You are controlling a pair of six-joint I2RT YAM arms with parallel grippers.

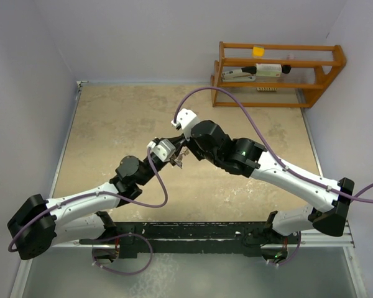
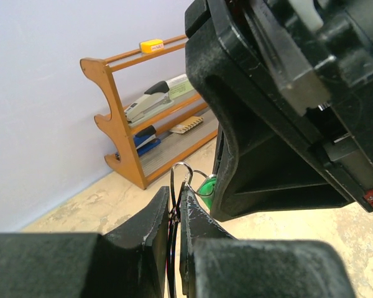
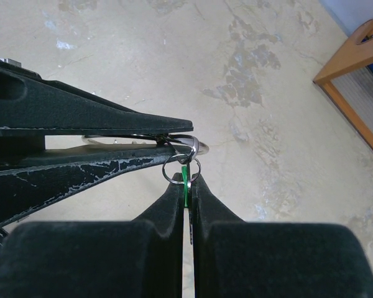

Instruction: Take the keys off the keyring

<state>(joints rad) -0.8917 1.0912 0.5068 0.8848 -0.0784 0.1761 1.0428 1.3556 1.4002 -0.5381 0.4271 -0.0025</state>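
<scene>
both arms meet in mid-air over the middle of the table [image 1: 112,124], tips nearly touching, so the bunch hangs clear of the surface and each side can pull against the other. left gripper [image 2: 175,197] is pinched nearly closed on the thin wire of the keyring [image 3: 181,168]. that looks like the anchoring hold, keeping the ring fixed. right gripper [image 3: 186,184] is clamped narrow on the green key [image 3: 185,187], probably so it can be slid or twisted along the wire and worked off.

keyring sits right between the two sets of tips, off the table, its loop poking out just past the left fingers. in the right wrist view it faces the camera nearly flat-on.

green key is edge-on there, a thin green sliver. its long axis runs along the right fingers, ring end pointing out toward the left gripper's tips and the rest buried in the grip. the other keys are hard to make out; something small and silvery seems to dangle below the tips in the top view.
</scene>
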